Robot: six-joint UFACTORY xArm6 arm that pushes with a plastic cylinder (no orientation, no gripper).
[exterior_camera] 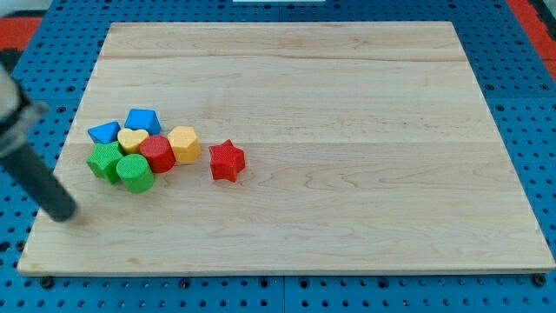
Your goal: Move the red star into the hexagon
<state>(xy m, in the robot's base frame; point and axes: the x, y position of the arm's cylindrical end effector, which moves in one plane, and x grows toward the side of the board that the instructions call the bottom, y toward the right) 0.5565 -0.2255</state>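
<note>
In the camera view, a wooden board [347, 104] is seen lying on a blue pegboard bench [534, 104]. The red star [227, 161] is found left of the board's centre, standing alone, just beside a cluster of blocks toward the board's left edge. In that cluster, the yellow hexagon [184, 143] is placed nearest the star, with a narrow gap between them. A red cylinder [158, 154] is pressed against the hexagon's left side, and a yellow heart [133, 139] is set just beyond it. Two blue blocks [104, 132] [142, 120] are located at the cluster's top, while a green block [105, 160] and a green cylinder [135, 173] are placed at its bottom. My tip [61, 214] is seen near the board's bottom-left corner, well apart from the star and touching no block. No jaws are carried by the rod.
</note>
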